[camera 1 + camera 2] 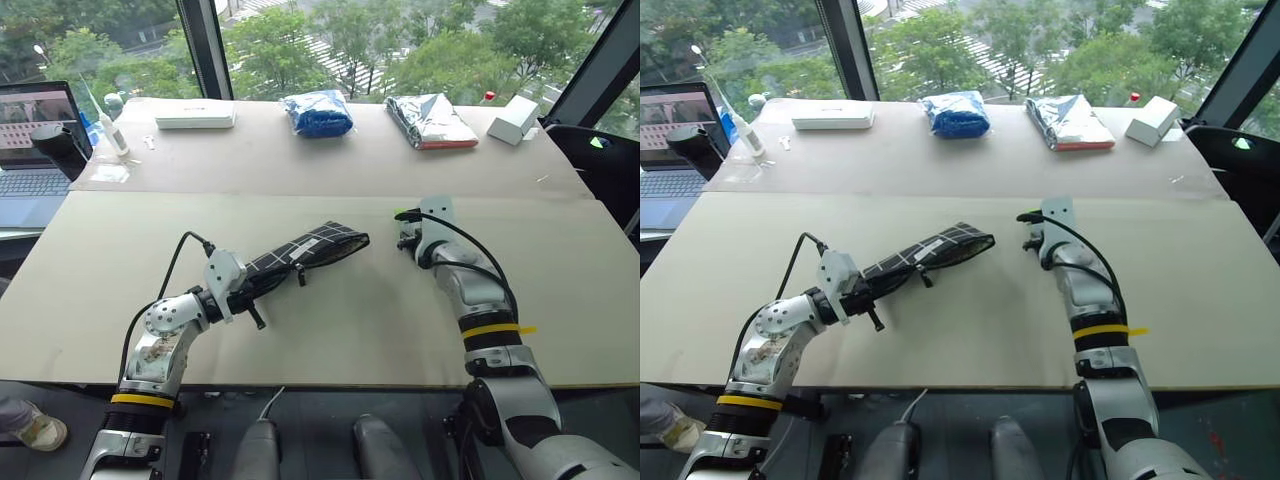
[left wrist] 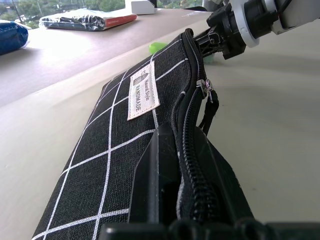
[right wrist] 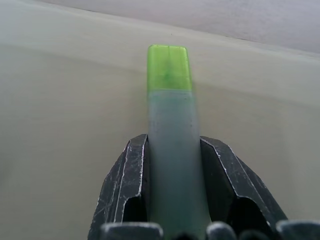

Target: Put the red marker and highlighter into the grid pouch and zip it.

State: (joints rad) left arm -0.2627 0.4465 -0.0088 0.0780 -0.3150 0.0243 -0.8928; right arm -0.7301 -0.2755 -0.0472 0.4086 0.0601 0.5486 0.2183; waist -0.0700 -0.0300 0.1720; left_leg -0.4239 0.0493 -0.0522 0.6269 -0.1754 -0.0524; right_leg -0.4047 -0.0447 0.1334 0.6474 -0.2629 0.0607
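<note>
I see the highlighter [image 3: 168,135] clamped between the right gripper's [image 3: 170,150] fingers [image 3: 125,185], which press on both sides of its pale translucent body; its bright green cap points away from the wrist, over bare worktop [image 1: 330,330]. From the head, that gripper [image 1: 408,232] sits just to the right of the grid pouch's [image 1: 305,250] far end, close to it but apart. I note the grid pouch slants up off the worktop, its near end pinched in the left gripper [image 1: 262,285], whose fingers [image 2: 150,190] are closed on the fabric on either side of the zipper edge. In the left wrist view the white label [image 2: 142,92] faces the camera, the zipper pull [image 2: 207,90] hangs beside the seam, and a bit of green cap shows just beyond the pouch's far end. I cannot tell from the frames how far the zipper stands open. Farther back from the pouch, along the far edge of the worktop, lie a white flat box [image 1: 195,116], a blue plastic bag [image 1: 318,113], a silver foil bag [image 1: 430,121] and a small white box [image 1: 513,119]. A laptop [image 1: 35,150] stands well to the pouch's left.
</note>
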